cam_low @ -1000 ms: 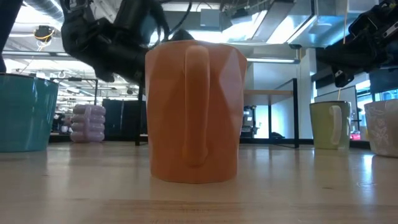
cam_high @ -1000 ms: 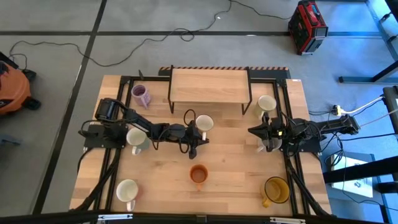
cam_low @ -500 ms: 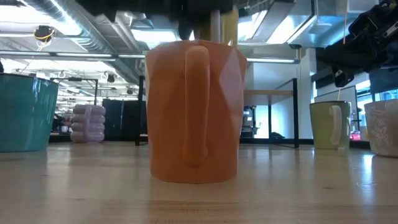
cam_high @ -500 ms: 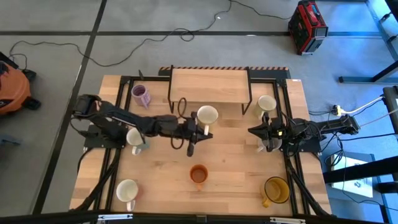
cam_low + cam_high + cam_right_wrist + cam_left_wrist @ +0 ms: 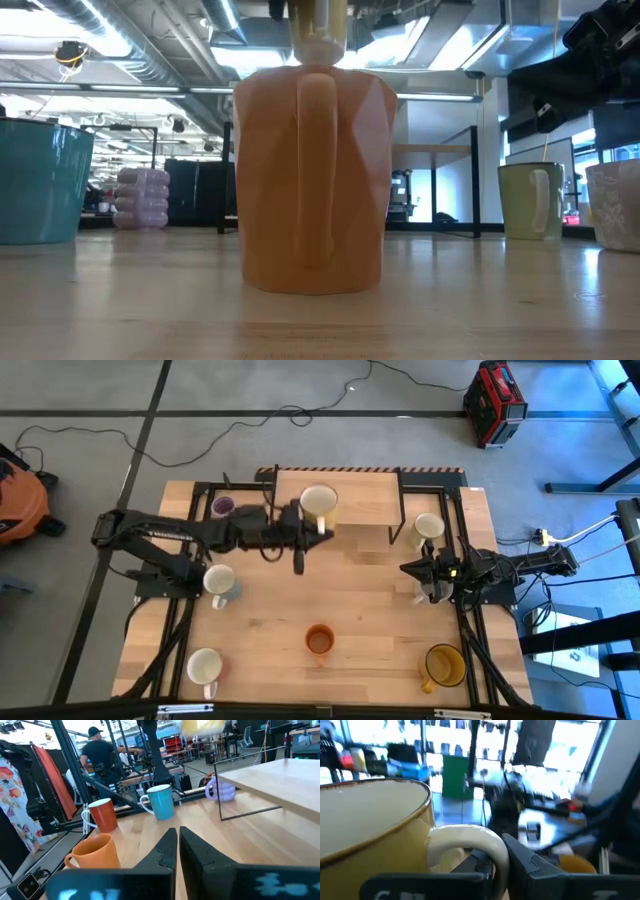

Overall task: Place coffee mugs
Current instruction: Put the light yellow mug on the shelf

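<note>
The tabletop (image 5: pixel 380 615) was pale butcher-block wood with visible plank seams, and a small wooden riser shelf (image 5: pixel 360 500) on thin dark legs stood at the middle of its far edge. The left tool (image 5: pixel 303 530) was clamped on the handle of a yellow mug (image 5: pixel 318 503), carried above the left part of the shelf; the left wrist view showed what the high view could not, a glossy yellow glaze with a thin brown rim and the curved handle gripped between the dark fingers (image 5: pixel 530 865). The right tool (image 5: pixel 418 572) rested near the right edge, its fingers nearly together and holding nothing, as the right wrist view showed (image 5: pixel 177 852). A faceted orange mug (image 5: pixel 319 640) stood near the middle of the near edge; in the low view it filled the centre, handle facing the camera. An amber-yellow mug (image 5: pixel 443 664) sat at the near right corner, a red-orange mug (image 5: pixel 204 666) at the near left corner, a pale mint-blue mug (image 5: pixel 220 583) toward the left edge, and a ribbed lilac mug (image 5: pixel 223 506) near the far left corner, partly hidden by the left arm. A pale green mug (image 5: pixel 429 528) stood beside the shelf's right legs. The central tabletop between the orange mug and the shelf was open wood.
</note>
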Available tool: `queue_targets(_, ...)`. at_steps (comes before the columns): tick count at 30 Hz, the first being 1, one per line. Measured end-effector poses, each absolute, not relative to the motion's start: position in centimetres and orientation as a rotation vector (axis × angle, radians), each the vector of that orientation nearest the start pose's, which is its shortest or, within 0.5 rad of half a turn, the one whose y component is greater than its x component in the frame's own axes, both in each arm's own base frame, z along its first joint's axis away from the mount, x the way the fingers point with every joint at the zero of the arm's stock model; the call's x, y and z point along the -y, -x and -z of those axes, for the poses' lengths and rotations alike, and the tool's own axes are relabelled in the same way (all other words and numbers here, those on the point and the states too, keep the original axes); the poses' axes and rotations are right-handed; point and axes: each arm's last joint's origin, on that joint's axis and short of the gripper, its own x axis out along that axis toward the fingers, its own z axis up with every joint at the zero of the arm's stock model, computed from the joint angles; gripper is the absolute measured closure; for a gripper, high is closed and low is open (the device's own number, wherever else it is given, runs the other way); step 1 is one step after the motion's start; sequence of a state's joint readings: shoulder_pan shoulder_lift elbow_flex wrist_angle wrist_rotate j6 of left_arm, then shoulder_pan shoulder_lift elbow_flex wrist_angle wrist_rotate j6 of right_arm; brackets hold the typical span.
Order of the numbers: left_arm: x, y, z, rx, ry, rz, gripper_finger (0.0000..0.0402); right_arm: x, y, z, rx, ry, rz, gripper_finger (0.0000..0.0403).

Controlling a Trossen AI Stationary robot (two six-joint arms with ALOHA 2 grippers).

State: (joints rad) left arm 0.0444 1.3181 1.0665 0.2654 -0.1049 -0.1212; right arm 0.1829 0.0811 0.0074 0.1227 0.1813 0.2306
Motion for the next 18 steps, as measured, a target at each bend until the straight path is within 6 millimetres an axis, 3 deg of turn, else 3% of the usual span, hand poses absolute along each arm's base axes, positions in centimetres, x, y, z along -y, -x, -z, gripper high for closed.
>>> queue_targets(4,-3.7,-29.1,-36.6,0.022,0.108,-0.201,0.0383,-1.3,-10.1,-17.1,0.049,-0.239,0.000,0.0393)
queue_targets(18,-11.5,-26.7,-34.8,-0.076,0.049,-0.205,0.0383,-1.2,-10.1,-17.0,0.039,-0.275,0.031,0.0393)
